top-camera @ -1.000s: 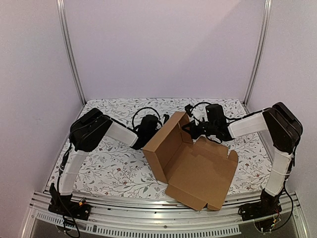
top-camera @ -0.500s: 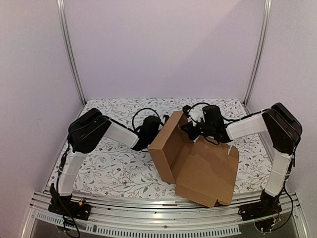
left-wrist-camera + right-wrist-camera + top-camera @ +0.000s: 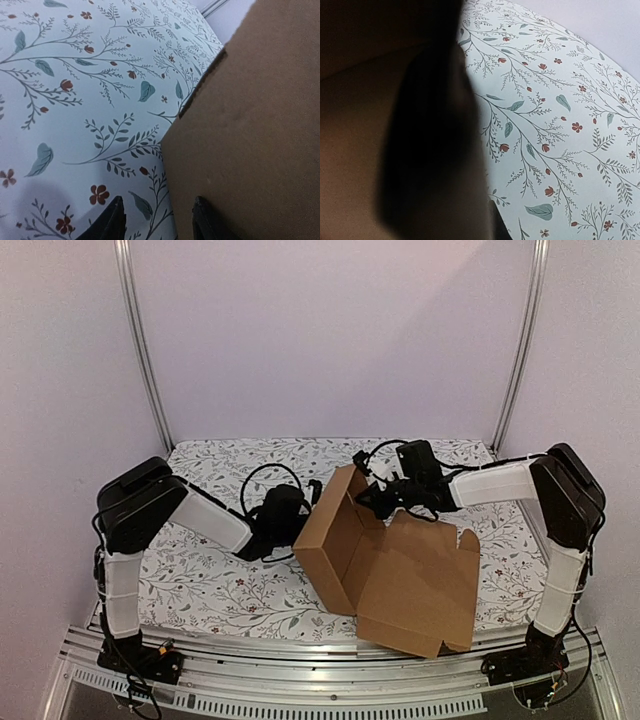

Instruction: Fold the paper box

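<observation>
Looking from above, I see the paper box in the middle of the flowered table, near its front edge, with one wide part lying flat toward my right arm and the standing panel raised up at the left of it. My right gripper meets the upper far edge of this panel and is clenched on the cardboard there. My left gripper is low, just beside the outer face of the same panel. The top view does not show how its jaws stand. The left wrist view shows this: my two dark fingertips are apart, one over the flowered cloth and the other in front of the brown face of the box, and the near edge of the cardboard runs between them, so this gripper is released and holds nothing. The right wrist view gives much less: one blurred black finger covers the middle, dim brown cardboard fills the left, and the cloth is at the right. The place of the grip is hidden there.
</observation>
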